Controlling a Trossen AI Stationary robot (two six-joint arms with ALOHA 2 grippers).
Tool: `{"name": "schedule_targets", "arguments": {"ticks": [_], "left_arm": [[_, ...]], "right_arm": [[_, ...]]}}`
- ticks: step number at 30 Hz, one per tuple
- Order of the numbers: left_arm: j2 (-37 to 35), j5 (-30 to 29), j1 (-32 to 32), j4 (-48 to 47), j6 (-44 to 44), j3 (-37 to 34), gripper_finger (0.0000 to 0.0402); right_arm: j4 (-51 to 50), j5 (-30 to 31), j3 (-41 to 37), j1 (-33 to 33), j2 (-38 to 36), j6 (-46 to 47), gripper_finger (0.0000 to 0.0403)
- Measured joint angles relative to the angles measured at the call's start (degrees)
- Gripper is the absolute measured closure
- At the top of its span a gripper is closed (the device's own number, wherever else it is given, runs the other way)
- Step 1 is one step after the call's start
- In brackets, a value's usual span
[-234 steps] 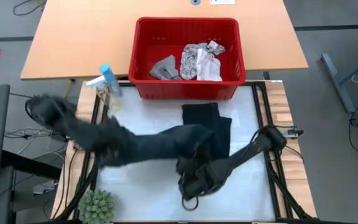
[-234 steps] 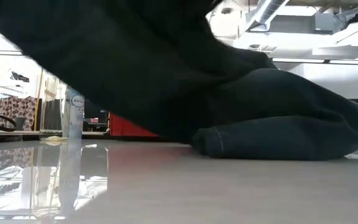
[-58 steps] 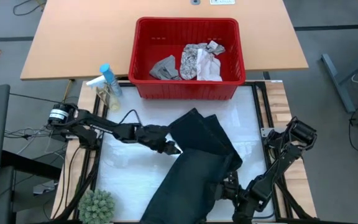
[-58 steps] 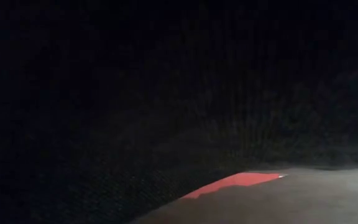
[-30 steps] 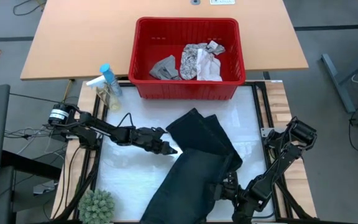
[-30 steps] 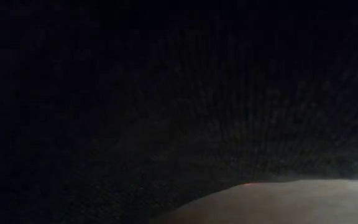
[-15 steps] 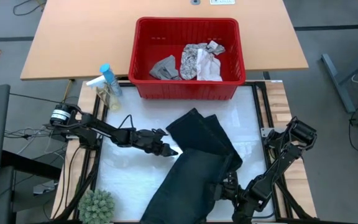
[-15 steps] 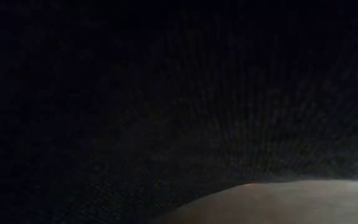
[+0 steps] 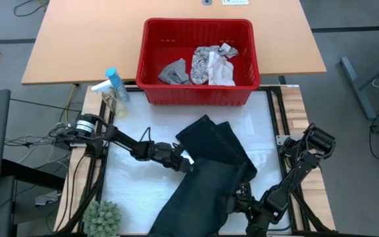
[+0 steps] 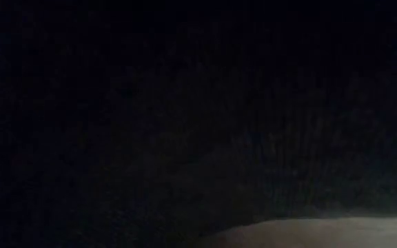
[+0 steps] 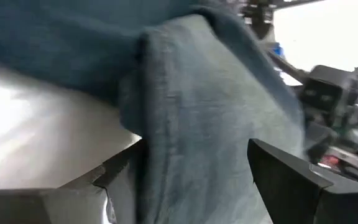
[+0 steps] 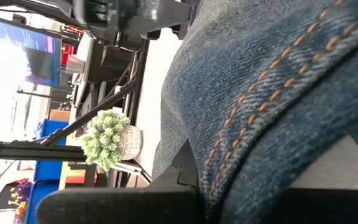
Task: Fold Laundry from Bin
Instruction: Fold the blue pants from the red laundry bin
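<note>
Folding the dark garment point(image 9: 206, 178), which lies spread on the worktop point(image 9: 133, 191) in front of the bin point(image 9: 198, 60); the right gripper point(image 9: 234, 201) is clenched on its right edge; the left gripper point(image 9: 188, 162) stands spread around a fold at its left side; next, it likely must close there, then both lift and fold.

Low view wholly blocked by the dark garment point(image 10: 185, 103); right gripper point(image 9: 237, 197) partly buried under its cloth.
</note>
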Motion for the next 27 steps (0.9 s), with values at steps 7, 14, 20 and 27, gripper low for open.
{"name": "schedule_targets", "arguments": {"ticks": [7, 14, 20, 27], "left_arm": [[5.91, 2.77, -0.9, 7.1, -1.99, 4.66, 0.0146], [7.62, 5.85, -1.21, 18.55, -5.61, 7.29, 0.024], [5.8, 5.71, -2.59, 28.37, -12.48, 7.46, 0.0385], [-3.69, -2.8, -5.03, 29.27, -12.19, 7.54, 0.0393]], "right_arm": [[1.26, -0.2, 0.0, 0.04, 0.0, -1.81, 0.0374], [2.79, 0.41, 0.0, 0.11, -0.02, -3.26, 0.0374], [9.87, 4.2, 0.0, 0.13, -4.55, -14.89, 0.0374], [15.85, 5.56, 4.28, -0.55, -15.04, -45.69, 0.0374]]}}
